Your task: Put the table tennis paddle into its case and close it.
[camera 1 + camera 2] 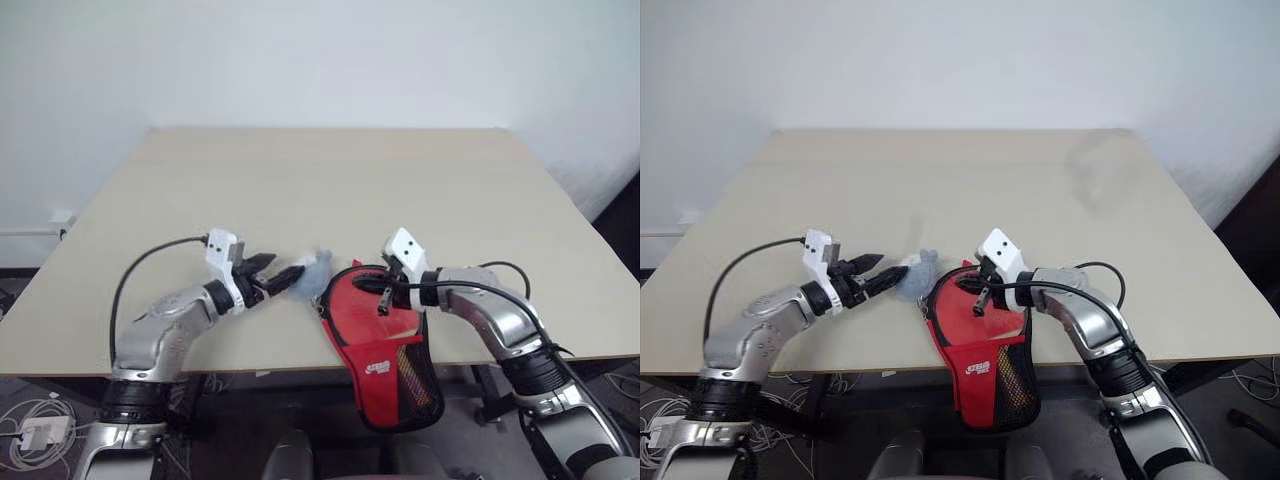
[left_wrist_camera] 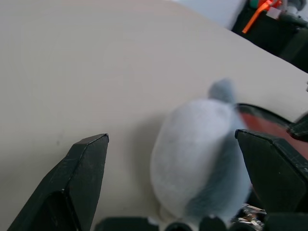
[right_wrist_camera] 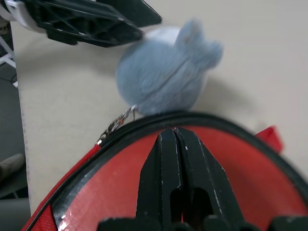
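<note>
The case (image 1: pixel 385 365), red fabric with a white logo and a black mesh panel, lies at the table's front edge, its narrow end hanging over it. The table tennis paddle is hidden; I cannot tell it apart from the case's red round part. A fluffy pale blue-white lump (image 1: pixel 316 268) hangs on a small chain (image 3: pixel 115 126) from the case's black trim. My left gripper (image 1: pixel 287 270) is open, one finger (image 2: pixel 82 178) on each side of the lump (image 2: pixel 197 154). My right gripper (image 3: pixel 174 131) is shut, its tips at the black trim over the red round part, with nothing visible between them.
The beige table (image 1: pixel 300 180) stretches far back to a white wall. Its front edge runs just below both grippers. A white power adapter (image 1: pixel 40 432) and cables lie on the floor at the lower left.
</note>
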Controlling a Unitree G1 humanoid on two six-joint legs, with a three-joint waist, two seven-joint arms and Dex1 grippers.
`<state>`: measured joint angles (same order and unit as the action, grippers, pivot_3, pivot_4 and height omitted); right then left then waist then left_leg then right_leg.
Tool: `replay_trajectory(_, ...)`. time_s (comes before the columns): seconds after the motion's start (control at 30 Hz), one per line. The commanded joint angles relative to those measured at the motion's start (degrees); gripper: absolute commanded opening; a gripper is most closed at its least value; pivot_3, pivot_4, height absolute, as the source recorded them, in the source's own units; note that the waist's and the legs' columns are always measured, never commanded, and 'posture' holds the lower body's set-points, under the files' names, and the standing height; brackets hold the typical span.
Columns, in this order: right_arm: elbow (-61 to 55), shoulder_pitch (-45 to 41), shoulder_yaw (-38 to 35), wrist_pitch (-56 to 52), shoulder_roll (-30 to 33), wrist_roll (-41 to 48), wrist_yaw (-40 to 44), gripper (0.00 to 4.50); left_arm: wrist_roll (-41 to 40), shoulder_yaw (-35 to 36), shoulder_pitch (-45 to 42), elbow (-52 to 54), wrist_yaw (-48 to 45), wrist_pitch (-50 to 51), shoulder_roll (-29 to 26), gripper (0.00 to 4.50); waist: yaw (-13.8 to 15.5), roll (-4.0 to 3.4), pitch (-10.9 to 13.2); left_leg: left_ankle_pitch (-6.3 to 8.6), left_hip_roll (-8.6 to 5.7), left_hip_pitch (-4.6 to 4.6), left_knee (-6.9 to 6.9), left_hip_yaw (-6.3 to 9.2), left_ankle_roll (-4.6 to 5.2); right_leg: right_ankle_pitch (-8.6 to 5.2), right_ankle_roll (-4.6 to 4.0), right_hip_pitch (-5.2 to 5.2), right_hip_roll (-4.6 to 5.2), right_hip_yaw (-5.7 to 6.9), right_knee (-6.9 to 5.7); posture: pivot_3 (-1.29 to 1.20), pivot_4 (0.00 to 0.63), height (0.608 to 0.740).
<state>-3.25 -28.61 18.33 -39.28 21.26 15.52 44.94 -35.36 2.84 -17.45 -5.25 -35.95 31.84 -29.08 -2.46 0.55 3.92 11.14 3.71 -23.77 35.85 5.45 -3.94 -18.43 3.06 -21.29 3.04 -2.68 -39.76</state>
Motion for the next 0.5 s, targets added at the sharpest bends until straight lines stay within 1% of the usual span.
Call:
replay_trajectory(0.03, 1.65, -0.16, 0.06, 3.07, -1.35, -1.16, -0.61, 0.02, 1.01, 2.09, -4.01, -2.9, -2.2, -3.01, 1.4, 4.5, -0.01, 0.0, 0.0, 0.0, 0.0, 0.0, 0.02, 0.0, 0.0, 0.0, 0.0, 0.02, 0.0, 0.01, 0.0, 0.0, 0.0, 0.684)
replay_trajectory(0.23, 5.26, 0.79, 0.76, 5.39, -2.94, -2.66, -0.61, 0.02, -0.38, 4.66, -7.45, -7.5, -5.88, -2.71, 3.69, 4.5, -0.06, 0.01, -0.01, 0.0, 0.0, 0.0, 0.03, 0.01, 0.0, 0.06, -0.09, 0.03, 0.0, 0.01, -0.01, 0.0, 0.0, 0.684)
replay_trajectory(0.37, 7.5, 1.62, 1.24, 6.39, -4.01, -3.62, -0.95, 0.02, -3.39, 7.66, -11.12, -11.52, -7.89, -0.21, 5.68, 4.5, -0.03, 0.02, -0.01, -0.01, 0.0, 0.01, 0.06, 0.04, 0.01, 0.08, -0.12, 0.05, -0.01, 0.04, -0.03, 0.0, 0.0, 0.684)
replay_trajectory(0.5, 7.61, 1.99, 1.16, 6.51, -4.72, -4.02, -0.92, 0.02, -1.81, 7.8, -12.68, -15.24, -8.84, -0.42, 6.42, 4.5, -0.07, 0.02, -0.02, -0.01, 0.0, 0.01, 0.09, 0.06, 0.01, 0.08, -0.11, 0.09, -0.01, 0.05, -0.03, 0.0, 0.0, 0.684)
